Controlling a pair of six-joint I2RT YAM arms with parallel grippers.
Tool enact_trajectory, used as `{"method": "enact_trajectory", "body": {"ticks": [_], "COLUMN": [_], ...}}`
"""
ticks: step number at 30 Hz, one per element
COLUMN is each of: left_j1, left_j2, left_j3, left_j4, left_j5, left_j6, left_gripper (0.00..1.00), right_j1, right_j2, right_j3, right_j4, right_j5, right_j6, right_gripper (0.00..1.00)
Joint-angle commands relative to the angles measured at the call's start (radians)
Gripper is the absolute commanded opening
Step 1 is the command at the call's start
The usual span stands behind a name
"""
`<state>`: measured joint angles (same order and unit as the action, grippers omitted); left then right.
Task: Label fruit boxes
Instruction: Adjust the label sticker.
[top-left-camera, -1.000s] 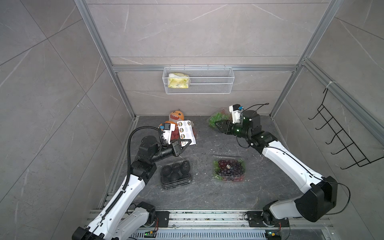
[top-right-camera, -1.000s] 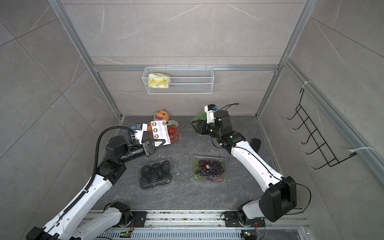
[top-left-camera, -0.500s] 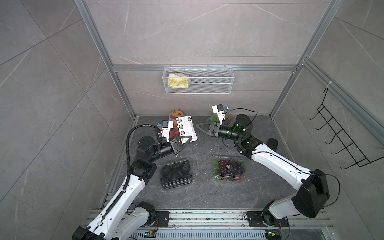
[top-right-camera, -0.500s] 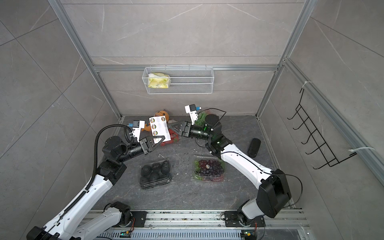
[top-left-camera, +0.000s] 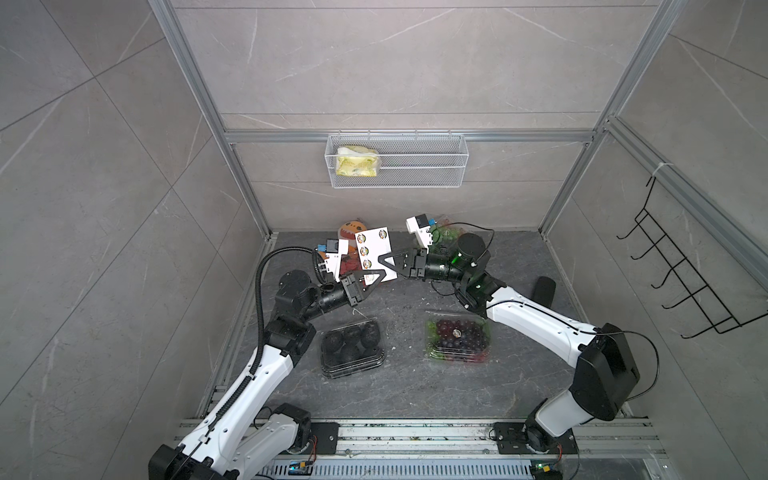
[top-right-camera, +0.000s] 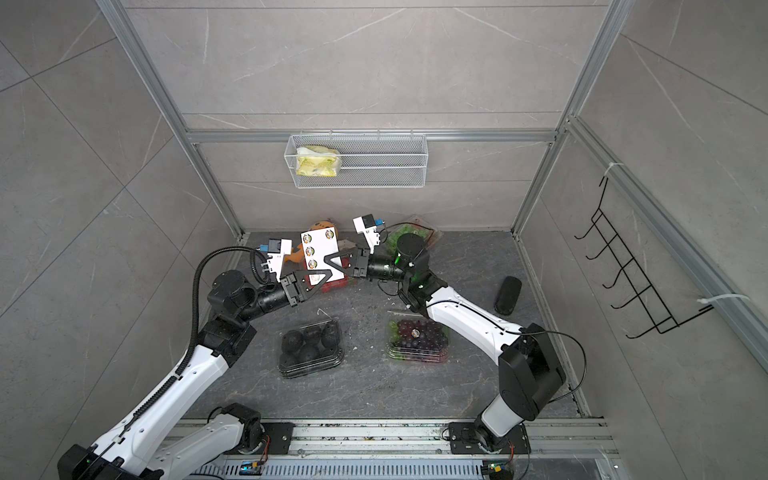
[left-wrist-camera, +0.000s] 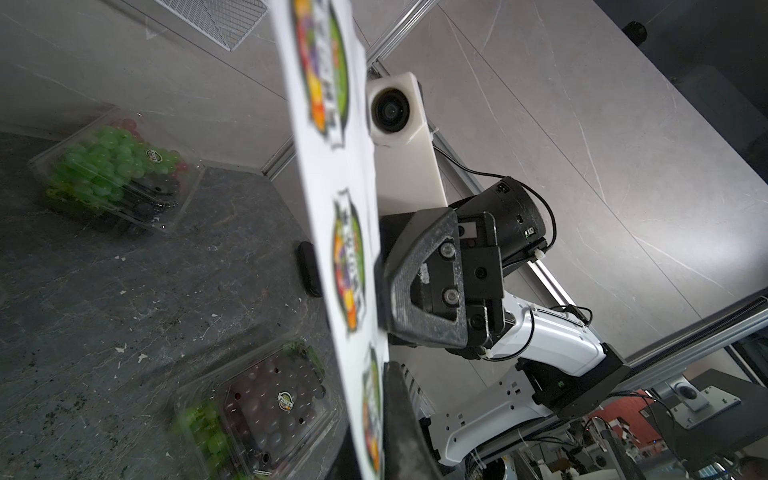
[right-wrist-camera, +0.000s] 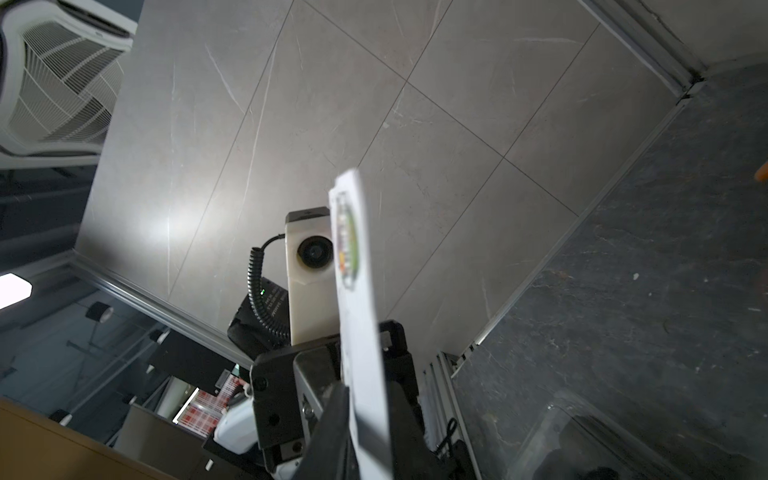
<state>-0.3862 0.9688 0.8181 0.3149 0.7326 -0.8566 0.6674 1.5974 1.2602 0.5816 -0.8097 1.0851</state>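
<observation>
Sticker sheet (top-left-camera: 374, 251) held aloft: my left gripper (top-left-camera: 379, 275) clamps one end; right gripper (top-left-camera: 382, 263), I judge, pinches its side.

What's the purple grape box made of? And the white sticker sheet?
The purple grape box looks like thin clear plastic, shiny; the grapes show through. The sticker sheet is probably smooth white paper or thin card; it stands flat and edge-thin in the wrist views.

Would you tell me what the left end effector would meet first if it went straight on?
Probably the right end effector, shut on the same white sticker sheet directly ahead; depth is unclear.
</observation>
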Motion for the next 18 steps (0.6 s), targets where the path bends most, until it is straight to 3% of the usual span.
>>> {"method": "enact_trajectory", "body": {"ticks": [1,3,6,8,18], "left_j1": [0.005,0.004,0.01,0.02,0.174], "left_j2": [0.001,-0.003,-0.012,-0.022,-0.02], "left_j3": [0.017,0.026,0.052,0.068,0.089], "left_j4": [0.034,0.0,-0.074,-0.118,-0.09], "left_j5": [0.022,0.018,0.024,0.033,0.173], "left_j6": [-0.001,0.014,0.053,0.071,0.01], "left_gripper": [0.0,0.03,0.28,0.35,0.36], "right_j1": [0.002,0.001,-0.008,-0.019,-0.077], "right_j2": [0.0,0.002,0.004,0.006,0.01], "right_j3": [0.045,0.056,0.08,0.095,0.124], "right_j4": [-0.002,-0.02,-0.083,-0.128,-0.232], "right_j5": [-0.022,-0.025,-0.034,-0.05,-0.191], "right_j6": [-0.015,-0.03,-0.061,-0.118,-0.217], "right_gripper": [0.03,0.0,0.0,0.0,0.0]}}
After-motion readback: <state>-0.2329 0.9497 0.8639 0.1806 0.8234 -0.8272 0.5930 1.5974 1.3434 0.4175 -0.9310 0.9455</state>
